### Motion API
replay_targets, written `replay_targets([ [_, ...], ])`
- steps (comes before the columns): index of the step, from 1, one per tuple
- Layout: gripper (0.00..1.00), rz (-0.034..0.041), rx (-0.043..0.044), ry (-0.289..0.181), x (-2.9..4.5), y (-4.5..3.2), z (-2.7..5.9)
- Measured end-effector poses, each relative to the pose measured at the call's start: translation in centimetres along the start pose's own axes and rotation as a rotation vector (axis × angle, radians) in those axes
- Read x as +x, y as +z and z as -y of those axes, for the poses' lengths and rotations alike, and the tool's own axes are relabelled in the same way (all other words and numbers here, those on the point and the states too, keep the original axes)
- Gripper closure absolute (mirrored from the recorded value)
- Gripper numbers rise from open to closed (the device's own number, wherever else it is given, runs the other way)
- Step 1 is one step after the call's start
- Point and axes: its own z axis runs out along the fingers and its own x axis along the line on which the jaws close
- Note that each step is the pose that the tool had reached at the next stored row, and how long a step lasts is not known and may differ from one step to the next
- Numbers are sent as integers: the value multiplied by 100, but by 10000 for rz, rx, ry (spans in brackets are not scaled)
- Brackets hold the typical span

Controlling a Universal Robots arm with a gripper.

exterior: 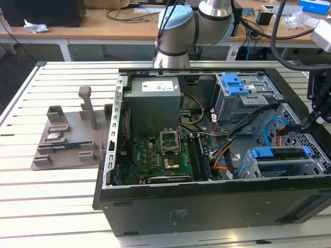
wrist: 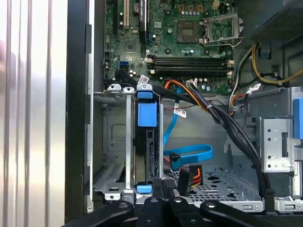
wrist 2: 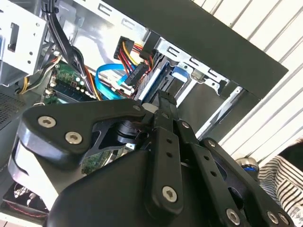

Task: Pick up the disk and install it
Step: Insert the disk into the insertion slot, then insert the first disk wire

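- Slatted pale metal worktop [exterior: 62, 196] carries one open black computer case [exterior: 207, 206] lying on its side; behind it stands one wooden desk [exterior: 103, 28] strewn with cables.
- One grey fixture block [exterior: 70, 137] with an upright post sits on the worktop, well apart from the claw, beyond the far side of the case.
- One robot arm [exterior: 178, 26], grey with pale blue caps, rises behind the case.
- Claw [exterior: 316, 116]: dark, hanging over the case's edge at the exterior view's right, near the drive cage. Its fingers are together.
- The disk [wrist: 147, 142] [exterior: 282, 155]: one, standing on edge in a slot of the metal drive cage [wrist: 116, 142], framed by its blue carrier rail, directly ahead of the claw in the first wrist view; in the exterior view it lies just below and beside the claw.
- One green motherboard [exterior: 155, 160] on the case floor, farther from the claw than the disk.
- One grey power supply box [exterior: 155, 101] with a white sticker, at the far corner.
- One flat blue data cable [wrist: 189, 153], beside the disk, near the claw.
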Motion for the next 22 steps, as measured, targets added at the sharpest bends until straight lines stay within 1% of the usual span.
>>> replay_targets([
  [2,89,0,0,1,0,25,1],
  [10,89,0,0,-1,0,30,1],
  [15,58,0,0,0,0,31,1],
  [16,58,0,0,0,0,31,1],
  [17,52,-1,0,-1,0,31,2],
  [20,52,-5,0,-1,-15,40,6],
  [21,52,-10,-4,0,-48,52,13],
  [22,52,-17,-8,0,-106,77,23],
])
